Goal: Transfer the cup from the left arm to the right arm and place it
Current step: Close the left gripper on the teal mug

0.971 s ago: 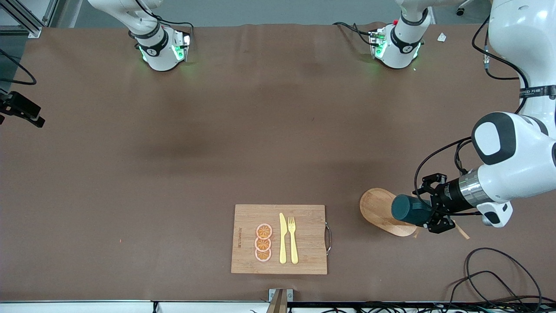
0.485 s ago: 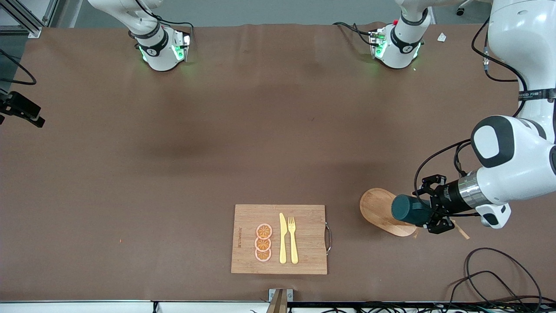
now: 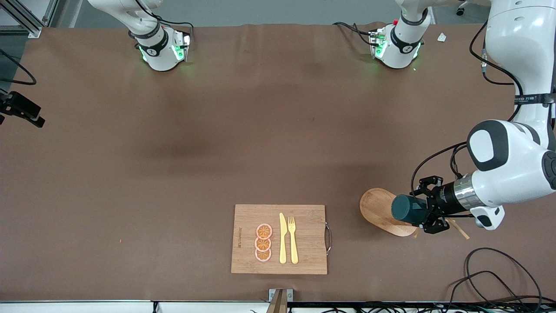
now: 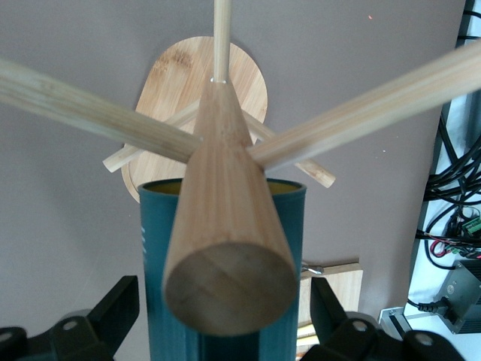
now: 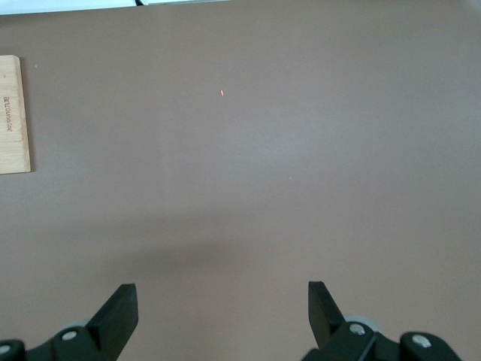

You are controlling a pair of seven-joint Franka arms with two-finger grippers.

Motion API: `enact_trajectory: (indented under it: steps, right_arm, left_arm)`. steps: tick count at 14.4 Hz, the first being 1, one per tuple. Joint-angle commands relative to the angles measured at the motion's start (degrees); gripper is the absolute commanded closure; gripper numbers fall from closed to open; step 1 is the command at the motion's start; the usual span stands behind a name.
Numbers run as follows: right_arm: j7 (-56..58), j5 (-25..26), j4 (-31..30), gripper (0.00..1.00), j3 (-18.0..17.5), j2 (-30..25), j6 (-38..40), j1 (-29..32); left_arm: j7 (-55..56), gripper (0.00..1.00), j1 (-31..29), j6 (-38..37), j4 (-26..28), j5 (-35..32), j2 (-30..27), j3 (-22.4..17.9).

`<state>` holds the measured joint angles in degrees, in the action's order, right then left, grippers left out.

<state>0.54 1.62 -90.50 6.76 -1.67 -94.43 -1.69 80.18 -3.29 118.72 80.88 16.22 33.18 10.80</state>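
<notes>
Over oval wooden stand base [image 3: 378, 208] at left arm's desk end: left gripper [image 3: 428, 211], fingers open around dark teal cup [image 3: 408, 209], cup on its side among stand's pegs. Right gripper [image 5: 222, 316] waiting, fingers spread. Handover and placement outstanding.

A dark teal cup [image 4: 224, 263] with a mustard-yellow inner wall sits between the two black fingers [image 4: 113, 312] of the left gripper [image 4: 225, 316], its mouth turned away from the camera. A thick wooden post [image 4: 225, 248] with a round cut end fills the middle of the picture in front of the cup, tapering upward; three wooden pegs [image 4: 361, 113] spread out from it, two slanting to either side and a thin one running straight up. Past them lies an oval wooden board [image 4: 180, 83] on the brown table [image 4: 68, 210]. A rectangular wooden board [image 4: 334, 289] and a tangle of black cables [image 4: 455, 180] show at one edge.
</notes>
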Motion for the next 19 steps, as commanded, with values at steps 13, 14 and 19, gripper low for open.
enact_trajectory:
  steps: [13, 14, 19]
  right_arm:
    - [-0.4, 0.2, -0.6, 0.00, -0.2, -0.9, -0.1, 0.0]
    - [-0.5, 0.3, -0.6, 0.00, -0.2, -0.9, -0.1, 0.0]
    - [-0.4, 0.3, -0.6, 0.00, -0.2, -0.9, -0.1, 0.0]
  left_arm:
    - [-0.6, 0.00, 0.2, 2.0, -1.4, 0.1, 1.9, 0.0]
    - [-0.6, 0.00, 0.2, 2.5, -1.7, 0.1, 2.0, 0.0]
    - [-1.3, 0.00, 0.3, 2.6, -1.8, 0.1, 2.5, 0.0]
